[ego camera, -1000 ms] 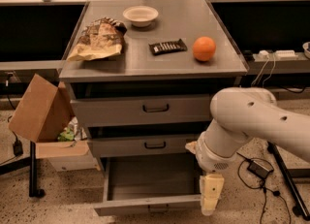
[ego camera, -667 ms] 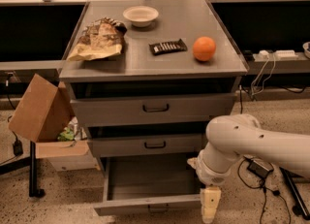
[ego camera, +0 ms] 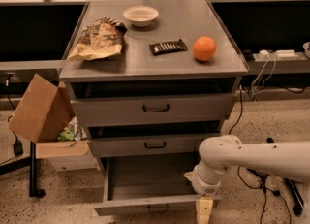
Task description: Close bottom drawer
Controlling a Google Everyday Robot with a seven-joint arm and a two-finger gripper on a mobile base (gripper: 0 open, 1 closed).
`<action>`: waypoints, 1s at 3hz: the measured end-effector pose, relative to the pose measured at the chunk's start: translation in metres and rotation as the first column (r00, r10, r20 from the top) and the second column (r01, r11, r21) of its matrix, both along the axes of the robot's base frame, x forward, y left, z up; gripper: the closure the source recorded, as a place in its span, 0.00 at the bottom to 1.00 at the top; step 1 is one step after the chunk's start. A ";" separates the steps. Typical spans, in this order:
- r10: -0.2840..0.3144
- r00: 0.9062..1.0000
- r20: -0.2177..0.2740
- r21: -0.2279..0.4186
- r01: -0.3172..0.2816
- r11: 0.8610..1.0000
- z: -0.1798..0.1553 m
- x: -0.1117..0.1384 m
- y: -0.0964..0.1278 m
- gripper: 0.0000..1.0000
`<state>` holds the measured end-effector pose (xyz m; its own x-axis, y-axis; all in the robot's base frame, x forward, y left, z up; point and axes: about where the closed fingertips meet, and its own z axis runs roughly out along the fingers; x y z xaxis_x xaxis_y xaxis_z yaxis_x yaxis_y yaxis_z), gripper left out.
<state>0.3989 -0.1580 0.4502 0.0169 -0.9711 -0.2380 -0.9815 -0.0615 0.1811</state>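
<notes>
Bottom drawer (ego camera: 145, 182) is pulled well out from the cabinet (ego camera: 160, 68). The gripper (ego camera: 203, 211) hangs at the drawer's front edge, near its right corner. It's open.

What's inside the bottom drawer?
The bottom drawer shows only bare grey floor. The arm covers one front corner, with the gripper hanging at the front panel there.

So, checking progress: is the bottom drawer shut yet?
No, the bottom drawer stands pulled well out, with the gripper by its front panel.

Shallow grey bottom drawer (ego camera: 145, 182) wide open, claw (ego camera: 203, 212) at its front panel's right end.
</notes>
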 end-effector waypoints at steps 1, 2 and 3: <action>0.003 1.000 -0.030 0.005 -0.003 1.000 -0.020 -0.006 0.002 0.00; 0.003 1.000 -0.030 0.005 -0.003 1.000 -0.020 -0.006 0.002 0.00; -0.011 0.999 -0.044 0.020 0.012 1.000 -0.036 -0.004 0.002 0.00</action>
